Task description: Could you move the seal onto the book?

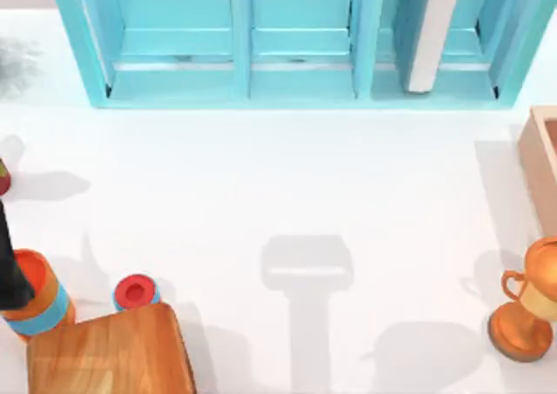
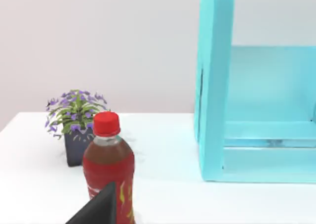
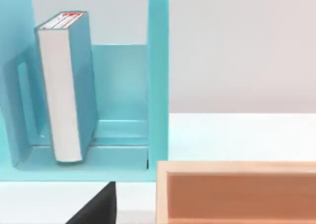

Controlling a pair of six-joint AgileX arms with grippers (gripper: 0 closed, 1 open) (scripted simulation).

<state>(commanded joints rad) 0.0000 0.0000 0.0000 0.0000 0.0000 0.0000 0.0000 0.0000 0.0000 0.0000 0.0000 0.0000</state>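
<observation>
Top view has my left arm (image 1: 9, 263) over the orange cylinder (image 1: 39, 303). Right wrist view adds the book (image 3: 64, 85), upright in the teal shelf (image 3: 158, 85), ahead of the right tool (image 3: 96, 206). A cola bottle (image 2: 108, 169) stands just ahead of the left tool (image 2: 96, 211). Spread or pressed together? I cannot tell for either.

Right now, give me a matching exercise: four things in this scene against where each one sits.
Things:
1. book
2. trophy
3. wooden board
4. orange cylinder

Places:
A. at the left edge of the table, just beyond the wooden board
B. upright in the right compartment of the shelf
C. bottom-left corner of the top view
D. the table's right side

Pairs: 1-B; 2-D; 3-C; 4-A
</observation>
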